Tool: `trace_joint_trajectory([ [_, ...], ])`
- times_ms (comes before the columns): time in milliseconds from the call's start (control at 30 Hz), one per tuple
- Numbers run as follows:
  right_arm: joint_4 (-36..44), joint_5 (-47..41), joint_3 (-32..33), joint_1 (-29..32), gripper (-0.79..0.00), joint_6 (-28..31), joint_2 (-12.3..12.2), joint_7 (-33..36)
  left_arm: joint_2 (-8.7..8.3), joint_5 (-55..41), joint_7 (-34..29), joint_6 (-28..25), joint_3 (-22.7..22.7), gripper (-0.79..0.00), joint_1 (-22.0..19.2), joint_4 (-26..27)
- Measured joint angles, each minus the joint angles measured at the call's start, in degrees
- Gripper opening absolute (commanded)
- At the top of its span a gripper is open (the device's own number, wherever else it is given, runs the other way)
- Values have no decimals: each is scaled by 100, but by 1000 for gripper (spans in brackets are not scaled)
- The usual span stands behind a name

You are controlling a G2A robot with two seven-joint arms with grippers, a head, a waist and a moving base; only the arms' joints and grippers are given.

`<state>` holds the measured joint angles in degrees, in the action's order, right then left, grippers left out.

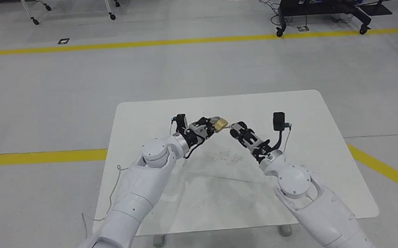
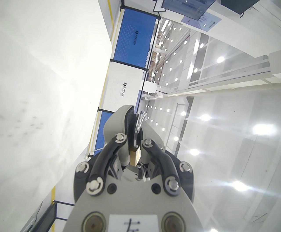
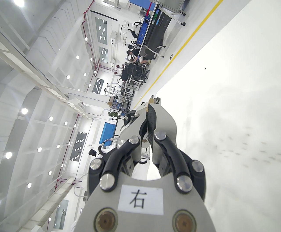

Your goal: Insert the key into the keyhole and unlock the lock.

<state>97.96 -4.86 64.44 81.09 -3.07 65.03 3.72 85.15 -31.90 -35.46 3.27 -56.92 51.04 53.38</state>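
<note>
Lock: a brass padlock (image 1: 218,124) held up off the table (image 1: 307,186), just right of the centre of the top view. In the left wrist view its brass body sits low between the fingers and its silver shackle rises past the fingertips.
Left gripper: the left gripper (image 2: 136,118) is clamped narrow on the padlock, coming in from the left of the top view.
Key: a small brass-coloured piece (image 3: 151,100) pokes out beyond the right fingertips, in the middle of the right wrist view. I take it to be the key, though it is too small to show its teeth.
Right gripper: the right gripper (image 3: 151,107) is pinched almost flat on the key. In the top view it comes in from the lower right and points up and left at the padlock.
Gap between them: in the top view the right fingertips sit just beside the padlock. I cannot tell whether the key touches it or has entered the keyhole, and the keyhole itself is hidden.
Done, by my reading: both things are picked up, one per gripper, and brought tip to tip in the air.
Left to do, by my reading: seat the key fully, turn it, and free the shackle, which shows no sign of having sprung.
</note>
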Motion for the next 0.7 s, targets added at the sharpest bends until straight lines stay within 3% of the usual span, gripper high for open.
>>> trace_joint_trajectory([
  [700,139,518,-76,135,-785,47,85,278,29,-43,28,7,-84,-785,-14,-55],
])
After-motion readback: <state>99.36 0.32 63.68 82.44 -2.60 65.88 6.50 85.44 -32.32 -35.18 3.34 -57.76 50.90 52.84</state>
